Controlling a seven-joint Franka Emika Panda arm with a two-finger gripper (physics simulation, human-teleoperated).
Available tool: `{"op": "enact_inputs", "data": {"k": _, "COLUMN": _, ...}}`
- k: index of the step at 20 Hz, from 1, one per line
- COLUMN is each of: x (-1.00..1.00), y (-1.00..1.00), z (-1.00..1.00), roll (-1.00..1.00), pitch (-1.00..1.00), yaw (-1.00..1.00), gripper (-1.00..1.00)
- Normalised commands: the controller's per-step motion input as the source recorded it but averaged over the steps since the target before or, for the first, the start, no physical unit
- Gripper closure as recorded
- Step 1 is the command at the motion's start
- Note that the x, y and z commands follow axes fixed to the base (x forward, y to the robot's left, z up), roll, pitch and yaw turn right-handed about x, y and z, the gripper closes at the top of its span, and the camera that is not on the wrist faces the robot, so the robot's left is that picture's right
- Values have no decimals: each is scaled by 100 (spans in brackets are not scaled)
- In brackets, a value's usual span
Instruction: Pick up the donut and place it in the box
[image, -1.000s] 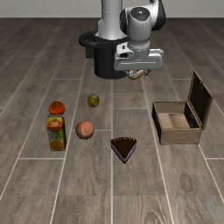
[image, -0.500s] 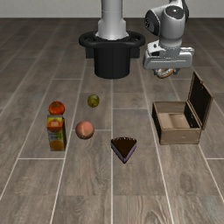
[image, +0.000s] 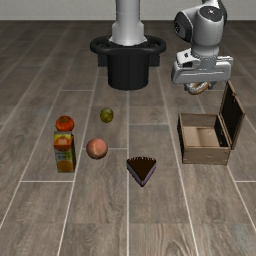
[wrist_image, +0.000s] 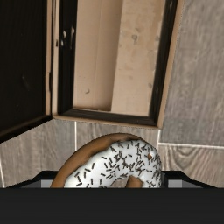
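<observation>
- Donut (wrist_image: 114, 166), white-iced with sprinkles, is held in the air off the floor (image: 160, 215); it hangs over the near rim of the open box (wrist_image: 166, 70)
- End effector (image: 201, 88) is clamped on the donut; it hovers above the box's back edge, close to the raised lid (image: 231, 112)
- Box stands on the floor at the exterior view's right; its inside is bare wood
- Well apart, toward the exterior view's left: a dark cake wedge (image: 141, 170); a peach (image: 96, 149); a green fruit (image: 106, 115); a juice bottle (image: 65, 153) just beside a red tomato (image: 65, 124)
</observation>
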Motion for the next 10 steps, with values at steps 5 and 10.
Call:
{"op": "enact_inputs", "data": {"k": 5, "x": 100, "y": 0, "z": 0, "roll": 0, "pitch": 0, "yaw": 0, "gripper": 100}}
{"op": "enact_inputs", "data": {"k": 10, "x": 0, "y": 20, "z": 0, "roll": 0, "pitch": 0, "yaw": 0, "gripper": -100}}
